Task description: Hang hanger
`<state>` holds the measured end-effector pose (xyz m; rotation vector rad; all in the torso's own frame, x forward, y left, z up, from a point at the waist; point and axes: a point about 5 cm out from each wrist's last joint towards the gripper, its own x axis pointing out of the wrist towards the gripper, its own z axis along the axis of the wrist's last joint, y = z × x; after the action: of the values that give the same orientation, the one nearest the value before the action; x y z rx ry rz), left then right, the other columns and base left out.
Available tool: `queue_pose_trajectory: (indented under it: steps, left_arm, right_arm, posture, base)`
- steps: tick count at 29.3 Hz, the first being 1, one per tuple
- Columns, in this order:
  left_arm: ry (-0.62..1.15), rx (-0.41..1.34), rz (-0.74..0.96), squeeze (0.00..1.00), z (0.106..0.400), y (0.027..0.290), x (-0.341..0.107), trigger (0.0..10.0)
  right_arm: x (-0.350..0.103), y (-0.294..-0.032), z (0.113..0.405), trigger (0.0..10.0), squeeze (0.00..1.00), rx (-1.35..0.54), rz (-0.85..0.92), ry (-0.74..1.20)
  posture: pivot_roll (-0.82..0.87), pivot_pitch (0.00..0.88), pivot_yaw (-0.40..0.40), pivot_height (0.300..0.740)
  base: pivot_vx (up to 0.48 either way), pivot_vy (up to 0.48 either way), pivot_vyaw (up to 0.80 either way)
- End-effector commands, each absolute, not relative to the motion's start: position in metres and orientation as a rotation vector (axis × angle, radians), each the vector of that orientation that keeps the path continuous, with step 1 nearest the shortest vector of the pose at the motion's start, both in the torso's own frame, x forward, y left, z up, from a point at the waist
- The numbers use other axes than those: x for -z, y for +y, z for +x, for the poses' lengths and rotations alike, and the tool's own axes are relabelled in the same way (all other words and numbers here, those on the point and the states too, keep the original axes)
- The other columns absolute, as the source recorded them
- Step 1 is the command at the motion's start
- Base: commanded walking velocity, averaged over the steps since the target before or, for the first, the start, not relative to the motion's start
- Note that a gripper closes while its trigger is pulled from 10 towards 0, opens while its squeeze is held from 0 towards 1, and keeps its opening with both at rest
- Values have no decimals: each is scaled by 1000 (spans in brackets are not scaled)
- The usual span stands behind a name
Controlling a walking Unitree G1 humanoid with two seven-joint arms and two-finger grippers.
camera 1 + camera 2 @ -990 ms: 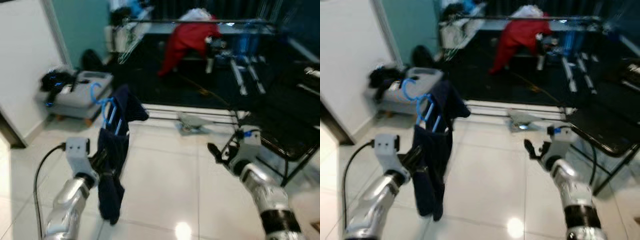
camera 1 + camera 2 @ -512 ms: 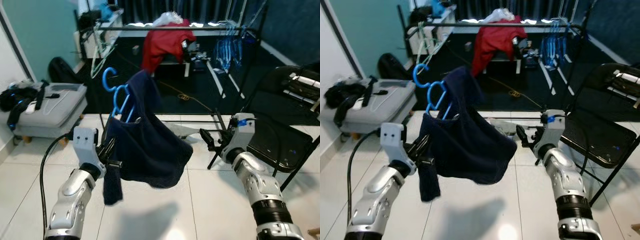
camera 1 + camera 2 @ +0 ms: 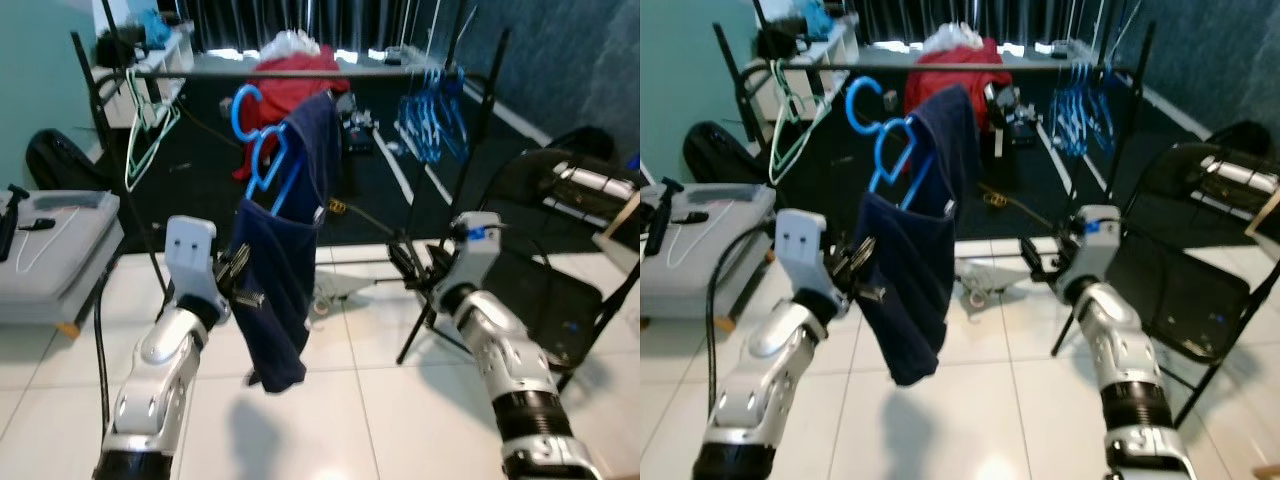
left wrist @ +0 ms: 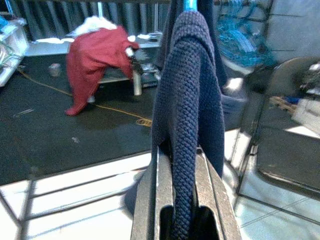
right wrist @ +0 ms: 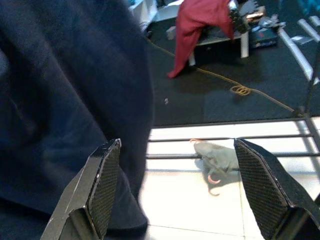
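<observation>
the left gripper [image 3: 238, 283] sits left of centre in the left eye view, clamped on the dark garment [image 3: 283, 270] that drapes over the blue hanger [image 3: 262, 150]; the left wrist view shows the knit cloth pinched between its two fingers [image 4: 150, 200], so the grip is on fabric and perhaps the hanger's lower bar beneath it, which i cannot tell; the hanger's hook rises in the upper middle of the frame, just below and in front of the rail [image 3: 300, 72] that runs across the top; the right gripper [image 3: 405, 262] is right of centre, spread wide and empty, its fingers [image 5: 102, 185] apart in the right wrist view with the garment close before it.

handling, as i judge it: the hanger is light and stiff plastic, but the garment is soft, heavier than the hanger, and hangs unevenly, so the load will swing and may slide off; a hold through cloth is prone to slipping and lets the hook twist; the better place to take it is the bare neck below the hook, or the lower bar clamped firmly through the cloth; the hook must clear the rail between the red garment [image 3: 290, 85] and the blue hangers [image 3: 432, 105] at upper right.

no brand, label or writing can be read.
</observation>
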<state>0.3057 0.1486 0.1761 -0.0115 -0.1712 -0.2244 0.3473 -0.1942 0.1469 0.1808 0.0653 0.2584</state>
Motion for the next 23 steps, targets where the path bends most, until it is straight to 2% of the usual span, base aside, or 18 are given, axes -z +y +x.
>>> queue_pose_trajectory:
  steps: [1,7,23]
  left_arm:
    - [-183,202,19,0,310,149,-183,10000]
    - [-158,174,122,0,319,144,-190,10000]
    - [-13,129,139,0,331,128,-178,10000]
  right_arm:
    - [-149,-195,346,10000,0,-263,170,47]
    - [-153,-193,346,10000,0,-272,156,30]
    - [-162,-185,348,10000,0,-301,151,7]
  posture:
    - [-82,0,21,740]
    - [-82,0,21,740]
    - [-83,0,31,740]
  base:
    - [480,0,0]
    - [480,0,0]
    - [480,0,0]
